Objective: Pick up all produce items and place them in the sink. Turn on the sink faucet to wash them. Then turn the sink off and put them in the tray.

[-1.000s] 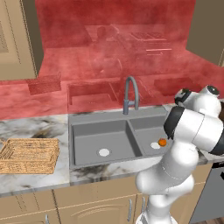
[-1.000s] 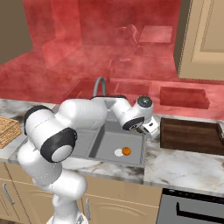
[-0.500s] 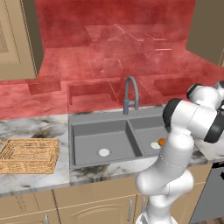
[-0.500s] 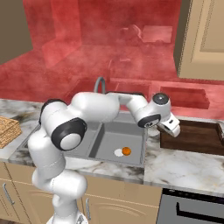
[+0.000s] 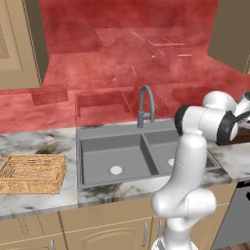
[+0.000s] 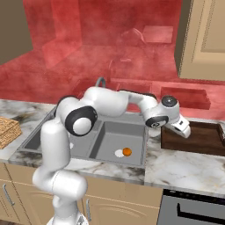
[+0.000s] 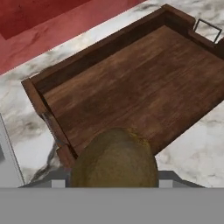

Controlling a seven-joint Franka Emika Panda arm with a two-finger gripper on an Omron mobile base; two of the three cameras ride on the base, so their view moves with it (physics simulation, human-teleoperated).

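Gripper [image 6: 185,130] hangs over the near-left edge of the dark wooden tray [image 6: 195,138], right of the sink [image 6: 110,139]. In the hand view an olive-brown round piece [image 7: 114,161] sits between the jaws at the bottom of frame, so the fingers look closed on it at roughly half their spread; the finger tips themselves are hidden behind the fruit, so contact is inferred, not seen directly.

The orange piece [image 6: 127,151] lies in the right basin, just beside the pale drain [image 6: 118,153], well apart from the basin walls.

Faucet [image 5: 146,105] stands upright behind the divider between the basins. The left basin floor is open around its drain [image 5: 116,170].

The wicker basket [image 5: 31,173] rests on the marble counter [image 6: 184,167] left of the sink, its near edge close to the counter front.

The wooden tray has a raised rim on all sides and a bare floor; marble counter lies open in front of it.
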